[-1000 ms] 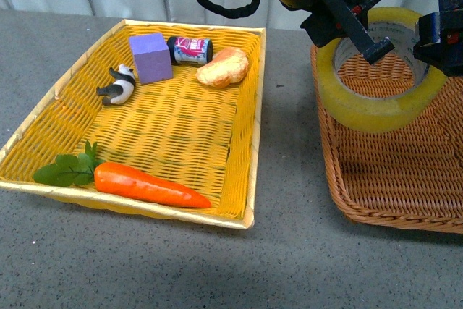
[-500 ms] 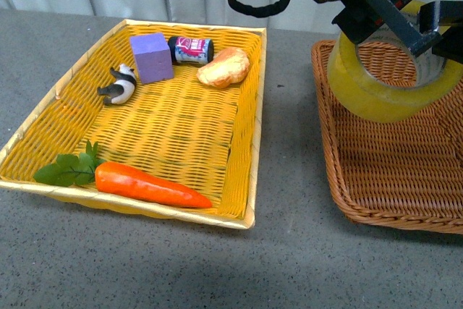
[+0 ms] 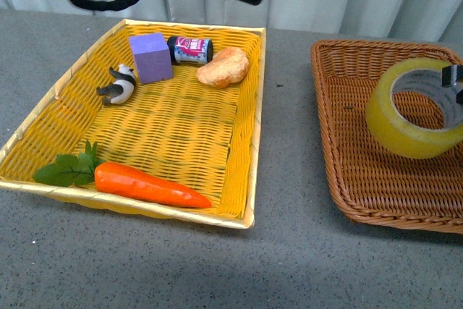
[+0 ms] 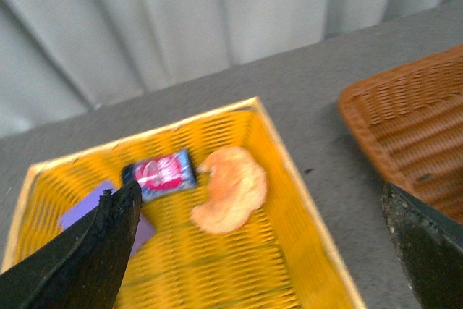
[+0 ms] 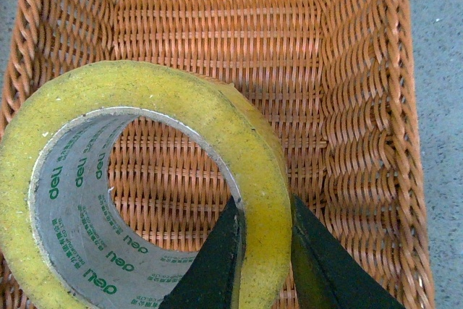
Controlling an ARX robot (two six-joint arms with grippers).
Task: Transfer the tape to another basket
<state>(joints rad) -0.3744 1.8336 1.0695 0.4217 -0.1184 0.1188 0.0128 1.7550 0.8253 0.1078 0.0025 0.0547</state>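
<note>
The yellow tape roll (image 3: 412, 110) with its white printed core is over the dark brown wicker basket (image 3: 362, 179) at the right. My right gripper (image 5: 265, 229) is shut on the tape (image 5: 145, 179), one finger inside the ring and one outside its wall. Only a small dark part of this gripper (image 3: 454, 81) shows in the front view. The basket's woven floor (image 5: 217, 56) lies under the roll. My left gripper (image 4: 260, 244) is open and empty, high above the far end of the yellow tray (image 4: 304, 200).
The yellow woven tray (image 3: 249, 179) at the left holds a carrot (image 3: 148, 184), a purple block (image 3: 151, 57), a small can (image 3: 190, 50), a bread piece (image 3: 223, 67) and a panda figure (image 3: 118, 85). Grey table shows between tray and basket.
The right arm has carried the tape to the right and down into the brown basket and is mostly out of the front view. The left arm is at the top edge.
</note>
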